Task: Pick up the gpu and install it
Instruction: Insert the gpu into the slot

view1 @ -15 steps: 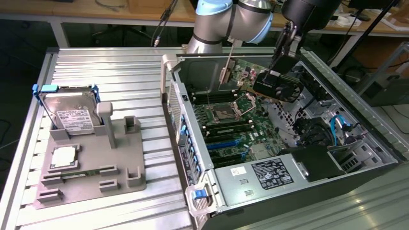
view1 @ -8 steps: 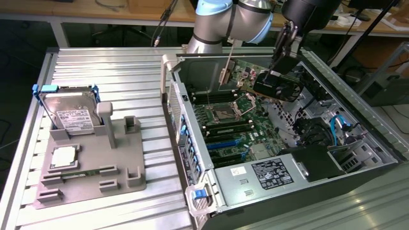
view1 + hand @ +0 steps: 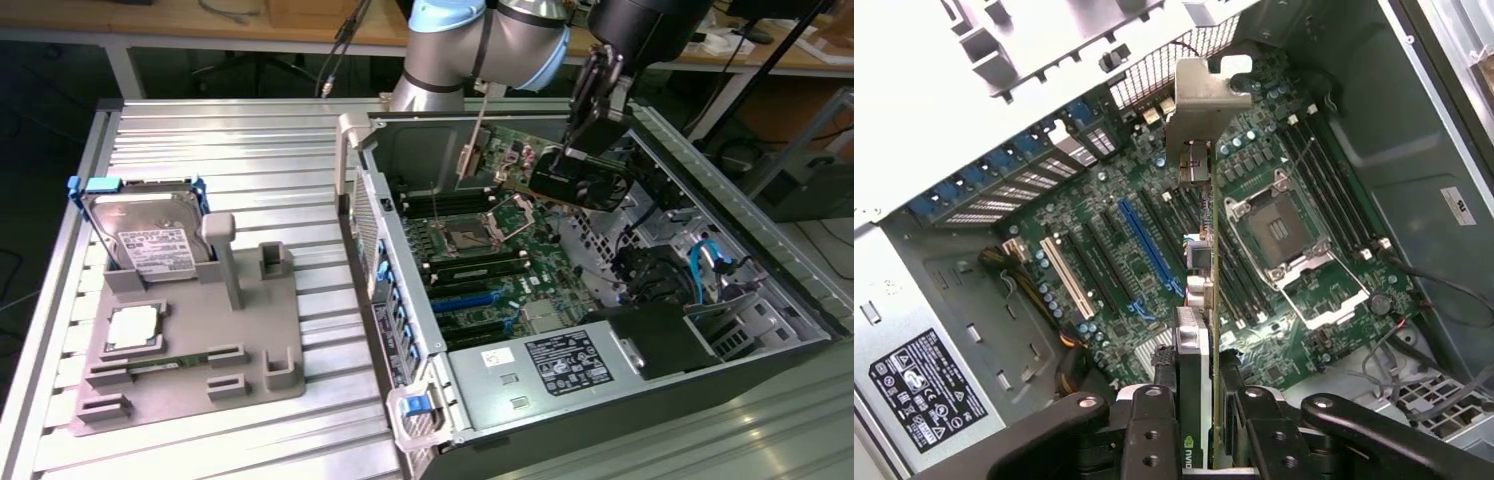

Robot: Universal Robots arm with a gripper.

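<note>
**Graphics card held over the open computer case**

The ribbed metal tabletop is spread under everything. The computer case is laid on it on its side, directly beneath the jaws, with its open side turned up. The green motherboard is exposed inside the case, below the jaws. Well apart from the jaws, toward the exterior view's left, a grey rack is set on the tabletop. A hard drive in a blue frame is stood upright in it.

The graphics card is gripped by the jaws, which are closed partway onto its two flat faces at one end. It is held edge-down above the motherboard, and no part of its edge can be seen pressed into a slot. Its silver bracket is pointed away from the jaws, toward the slotted rear wall of the case. A long blue slot is seen beside the card's line on one side. The square processor socket is seen on the other.
</note>
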